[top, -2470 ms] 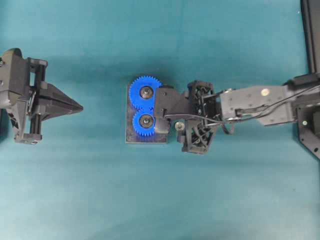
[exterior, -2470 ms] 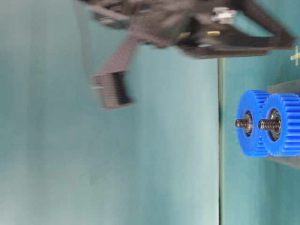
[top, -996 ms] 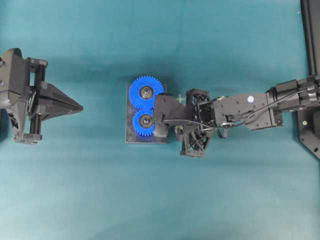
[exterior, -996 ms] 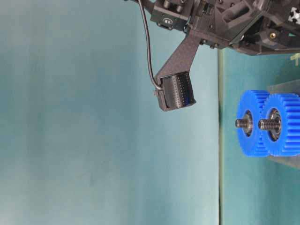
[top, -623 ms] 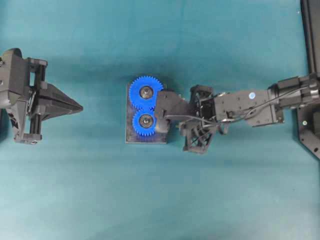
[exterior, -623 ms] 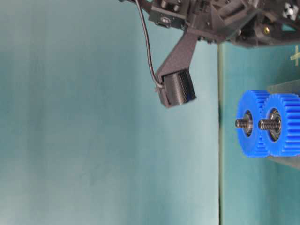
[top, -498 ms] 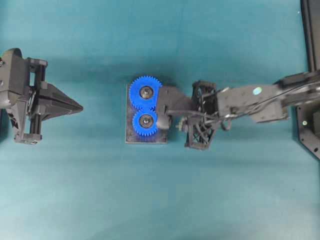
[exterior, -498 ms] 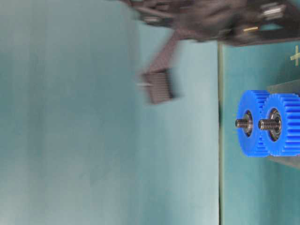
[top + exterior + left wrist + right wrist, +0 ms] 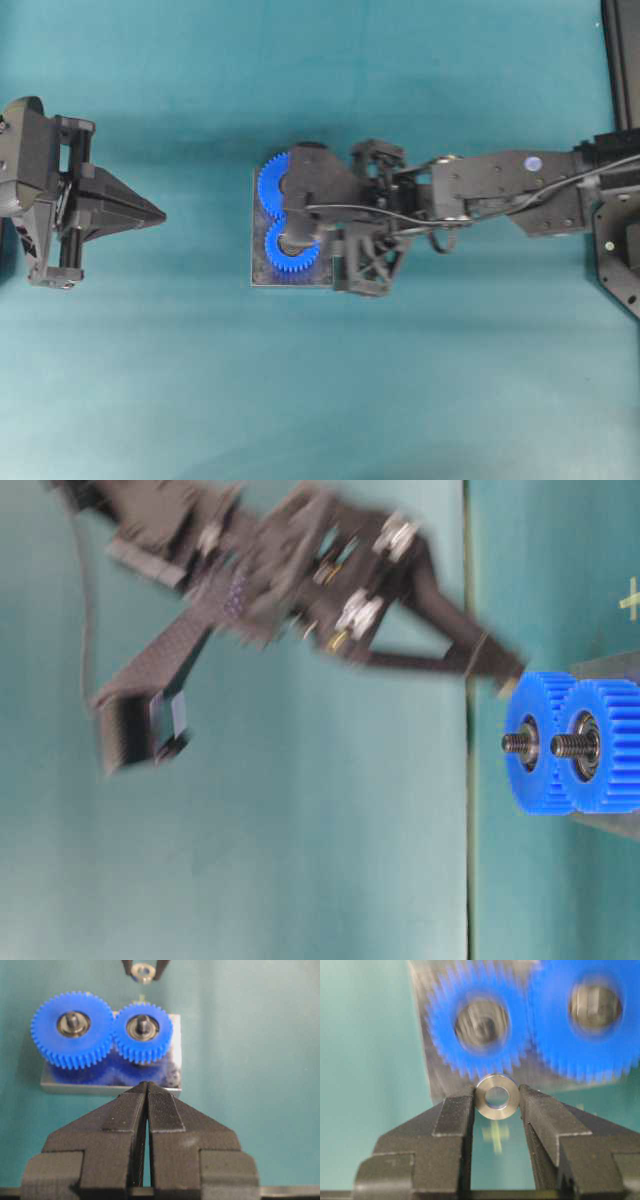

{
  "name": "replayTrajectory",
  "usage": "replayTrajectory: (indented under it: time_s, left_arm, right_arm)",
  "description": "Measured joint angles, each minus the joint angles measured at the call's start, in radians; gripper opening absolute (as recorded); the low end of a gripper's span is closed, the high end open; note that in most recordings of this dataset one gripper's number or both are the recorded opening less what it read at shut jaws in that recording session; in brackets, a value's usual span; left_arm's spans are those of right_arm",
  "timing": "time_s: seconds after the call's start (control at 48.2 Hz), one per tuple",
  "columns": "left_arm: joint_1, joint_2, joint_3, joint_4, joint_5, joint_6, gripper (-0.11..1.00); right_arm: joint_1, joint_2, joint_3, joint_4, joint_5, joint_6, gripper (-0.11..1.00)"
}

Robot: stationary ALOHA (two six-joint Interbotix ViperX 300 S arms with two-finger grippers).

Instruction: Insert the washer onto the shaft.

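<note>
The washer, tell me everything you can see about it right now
The washer is a small, thick ring of bright, silvery metal with a round hole through its middle. It is pinched edge-on between the two black ribbed fingers of the right tool, which touch its rim on opposite sides. Its flat face is turned toward the wrist camera. It hangs just short of the blue gears, touching neither them nor a shaft. The left wrist view shows it too, beyond the gear block.
</note>
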Motion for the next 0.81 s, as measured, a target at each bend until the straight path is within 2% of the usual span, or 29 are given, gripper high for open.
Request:
replayTrajectory:
  time_s: [0.332, 0.809]
  left_arm:
    - [0.0, 0.0, 0.0, 0.0, 0.0, 0.0, 0.0]
    - [-0.006, -0.003, 0.0, 0.0, 0.0, -0.002, 0.0]
  right_arm:
    - [0.002, 0.084, -0.114, -0.002, 0.069, -0.084, 0.31]
    - [0.002, 0.137, -0.15, -0.002, 0.074, -0.094, 0.31]
